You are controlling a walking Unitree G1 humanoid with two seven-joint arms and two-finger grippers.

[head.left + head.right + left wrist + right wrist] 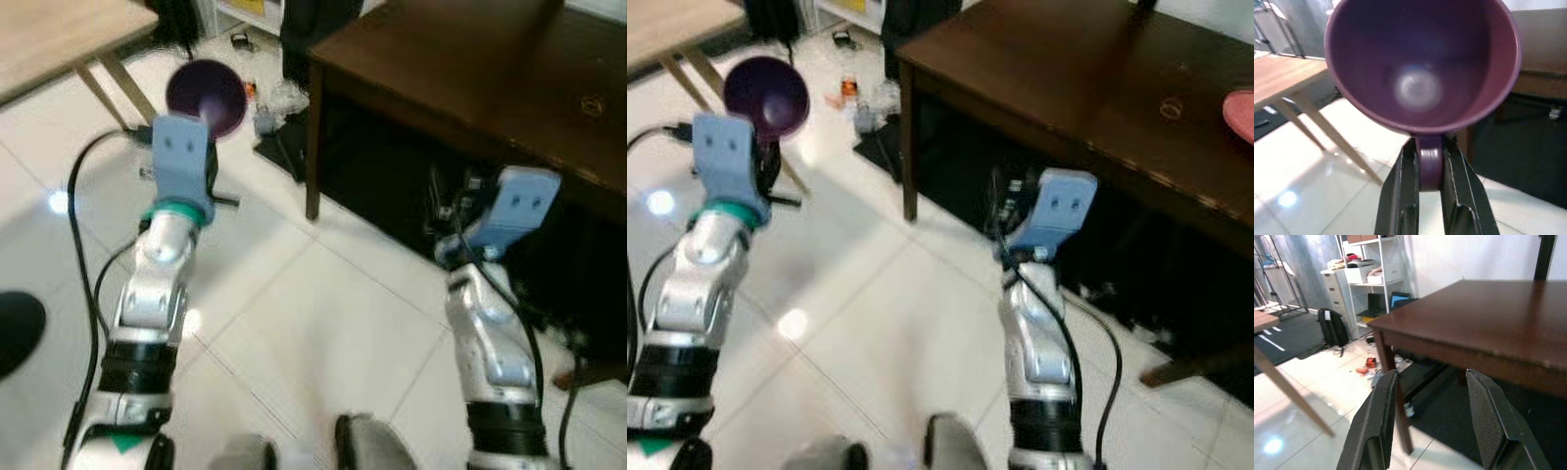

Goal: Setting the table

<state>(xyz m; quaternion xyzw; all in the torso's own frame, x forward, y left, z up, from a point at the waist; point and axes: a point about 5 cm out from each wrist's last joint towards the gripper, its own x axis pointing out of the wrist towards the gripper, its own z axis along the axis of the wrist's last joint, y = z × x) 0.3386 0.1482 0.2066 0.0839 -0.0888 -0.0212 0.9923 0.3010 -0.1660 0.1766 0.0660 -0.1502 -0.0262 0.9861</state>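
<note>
Left eye view, left gripper: it is reaching forward at about 11 o'clock from the robot, pinching the handle of a purple cup that is hanging over the white tiled floor.
Left eye view, right gripper: it is pointing toward 1 o'clock, just beside the front edge of the dark wooden table; its fingers are lying against the shadow under the table and are hard to make out here.
Left eye view, surroundings: a light wooden table is sitting at 10 o'clock, with clutter lying on the floor between the two tables.
Right eye view, dark table top: a pink plate is showing at the right edge of the picture, at about 2 o'clock, well apart from the cup.
Left wrist view, fingers: both are pressing together on the cup's handle, one on each side.
Left wrist view, cup: its open mouth is facing the camera, and it is tilting on its side, with a pale glint showing on its inner bottom.
Right wrist view, fingers: they are standing spread apart, with nothing between them.
Right wrist view, beyond the fingers: the dark table's corner and leg are standing near, and a white shelf unit and a black backpack are sitting by the far wall.
</note>
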